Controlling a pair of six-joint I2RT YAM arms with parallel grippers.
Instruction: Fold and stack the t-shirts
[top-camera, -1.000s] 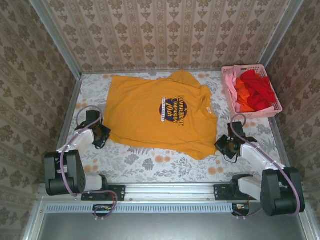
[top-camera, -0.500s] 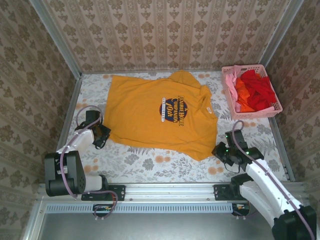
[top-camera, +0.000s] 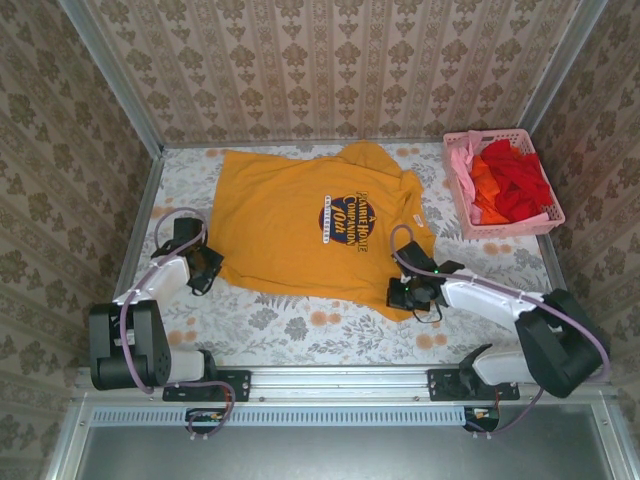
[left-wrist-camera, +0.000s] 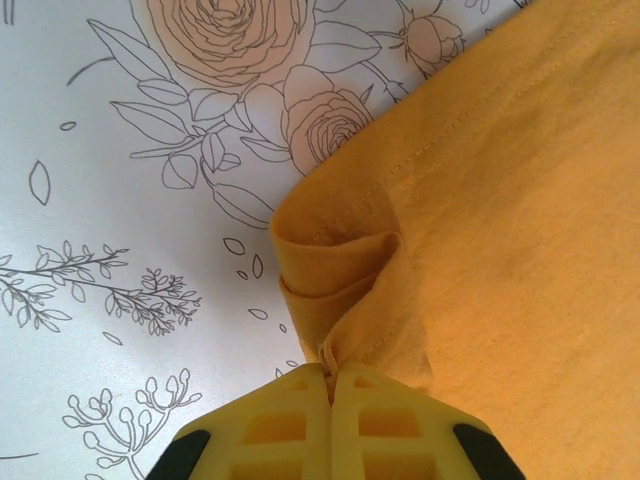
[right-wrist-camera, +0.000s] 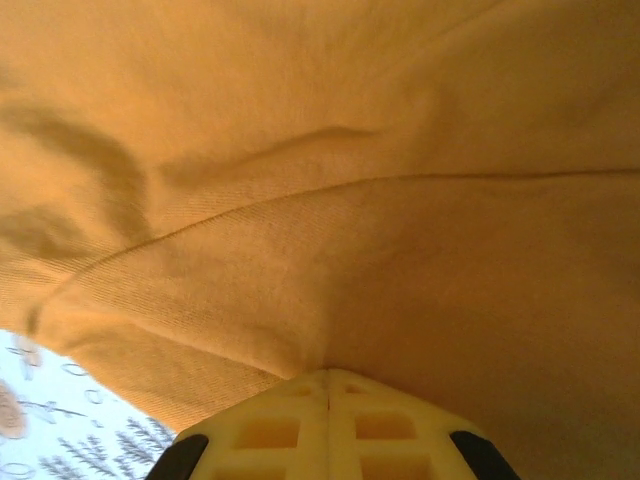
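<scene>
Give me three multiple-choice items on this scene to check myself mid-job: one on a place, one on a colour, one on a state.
1. Where is the pink plastic lattice basket? A far right; B near left; C centre.
2. What colour is the spread-out cotton t-shirt with the round logo? A red; B orange-yellow; C pink.
3. What is the left gripper doing? A open above the shirt; B shut on the shirt's corner; C shut on nothing.
Answers: A, it stands in the far right corner; B, its whole body is orange-yellow; B, bunched fabric is pinched in the closed gripper.
</scene>
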